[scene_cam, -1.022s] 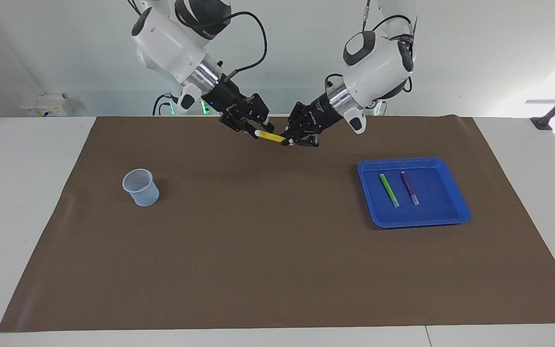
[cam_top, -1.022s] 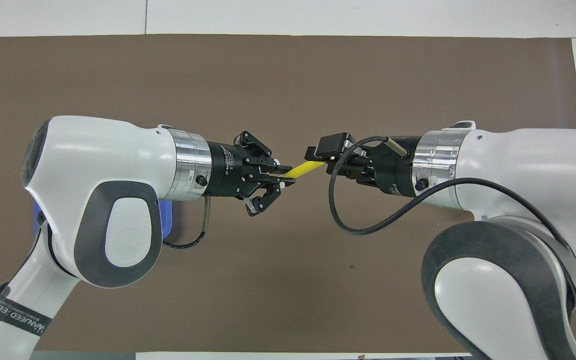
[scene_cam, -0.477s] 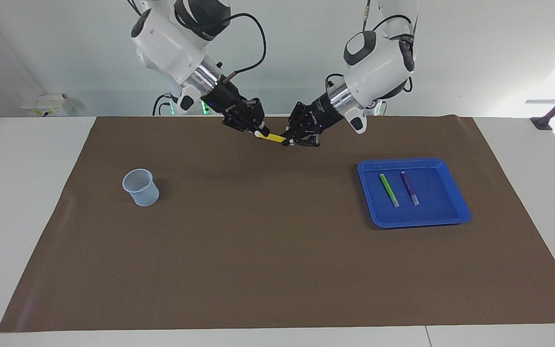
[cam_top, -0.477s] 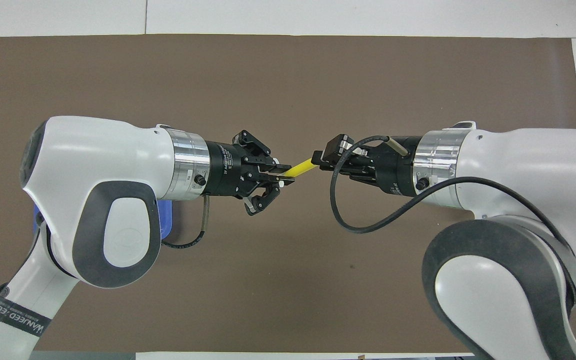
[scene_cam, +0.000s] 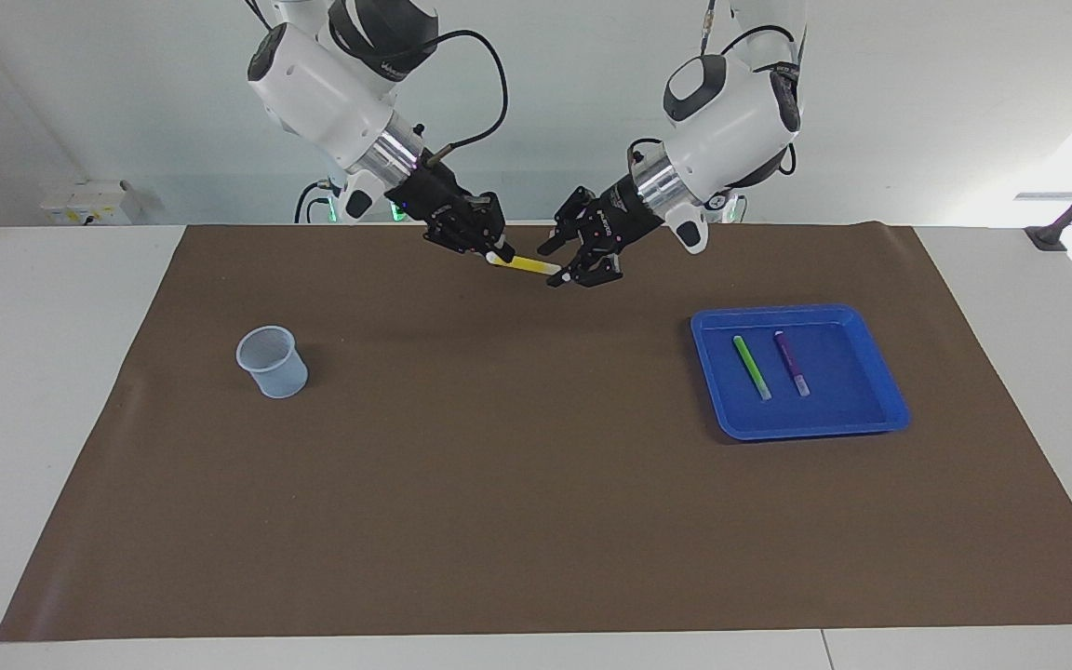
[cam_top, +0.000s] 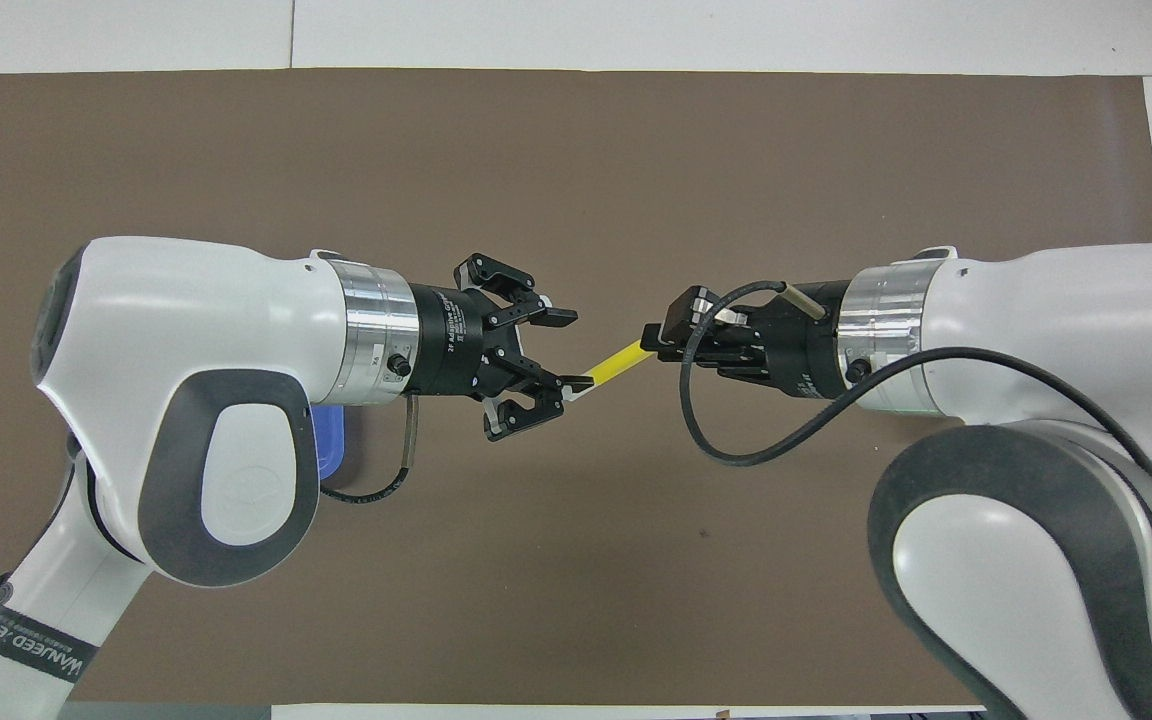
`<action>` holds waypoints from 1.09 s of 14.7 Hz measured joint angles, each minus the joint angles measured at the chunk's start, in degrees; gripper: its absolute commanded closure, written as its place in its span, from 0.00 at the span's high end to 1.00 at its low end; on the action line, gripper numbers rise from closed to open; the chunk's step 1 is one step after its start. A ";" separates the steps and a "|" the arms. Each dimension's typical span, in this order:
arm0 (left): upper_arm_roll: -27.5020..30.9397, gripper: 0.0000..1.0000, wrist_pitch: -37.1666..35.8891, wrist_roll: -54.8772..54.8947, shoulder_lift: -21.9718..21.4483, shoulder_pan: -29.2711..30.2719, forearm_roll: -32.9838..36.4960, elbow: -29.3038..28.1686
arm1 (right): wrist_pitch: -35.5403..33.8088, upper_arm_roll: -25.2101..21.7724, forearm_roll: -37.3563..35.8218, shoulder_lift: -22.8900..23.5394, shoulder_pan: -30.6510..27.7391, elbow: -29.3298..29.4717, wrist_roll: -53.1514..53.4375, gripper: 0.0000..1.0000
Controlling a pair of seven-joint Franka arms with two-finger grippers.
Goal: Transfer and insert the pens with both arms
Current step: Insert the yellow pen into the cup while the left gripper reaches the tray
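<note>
**Inspector A:** Yellow marker pen (scene_cam: pixel 526 264) first, facing view. It is up in the air over the brown mat (scene_cam: pixel 536 521), at the robots' edge. The right gripper (scene_cam: pixel 483 246) is clamped on one end. The left gripper (scene_cam: pixel 577 259) has its fingers spread apart around the pen's other end, not pinching it.

**Inspector B:** And the other pens?

**Inspector A:** The green pen (scene_cam: pixel 751 367) and the purple pen (scene_cam: pixel 791 362) lie side by side, apart, in the blue tray (scene_cam: pixel 810 426) toward the left arm's end of the table. A translucent cup (scene_cam: pixel 271 361) stands toward the right arm's end.

**Inspector B:** Overhead view?

**Inspector A:** Same reading. The left gripper (cam_top: pixel 553 362) is spread wide; the yellow marker pen's (cam_top: pixel 618 360) tip sits just beside its lower finger. The right gripper (cam_top: pixel 658 340) grips the pen's other end. Only a corner of the blue tray (cam_top: pixel 329 446) shows under the left arm; the brown mat (cam_top: pixel 576 140) fills the remainder.
</note>
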 measured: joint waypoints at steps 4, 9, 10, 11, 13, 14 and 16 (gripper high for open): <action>0.19 1.00 -0.12 3.15 -0.21 0.05 0.08 -0.11 | -9.35 -0.20 -10.47 -0.57 -7.37 0.03 -15.13 0.00; 0.81 1.00 -6.13 16.34 -0.44 3.73 8.26 -1.12 | -15.63 -0.63 -24.82 -0.60 -17.82 1.02 -32.82 0.00; 0.89 1.00 -7.98 20.60 -0.65 5.25 9.06 -1.47 | -16.00 -0.65 -29.17 -0.61 -18.39 1.23 -35.43 0.00; 0.97 1.00 -9.80 25.33 -0.94 7.00 9.96 -1.99 | -16.05 -0.63 -33.42 -0.63 -18.52 1.18 -37.52 0.00; 1.13 1.00 -13.80 35.41 -1.44 10.88 14.20 -3.00 | -15.70 -0.41 -38.75 -0.60 -18.54 0.49 -40.07 0.00; 1.17 1.00 -15.14 40.74 -1.59 12.48 16.65 -3.53 | -15.05 -0.38 -39.60 -0.45 -18.75 0.04 -41.11 0.00; 1.24 1.00 -16.49 51.64 -1.63 15.47 21.12 -4.72 | -12.68 -0.39 -40.21 0.44 -20.19 -1.03 -43.98 0.00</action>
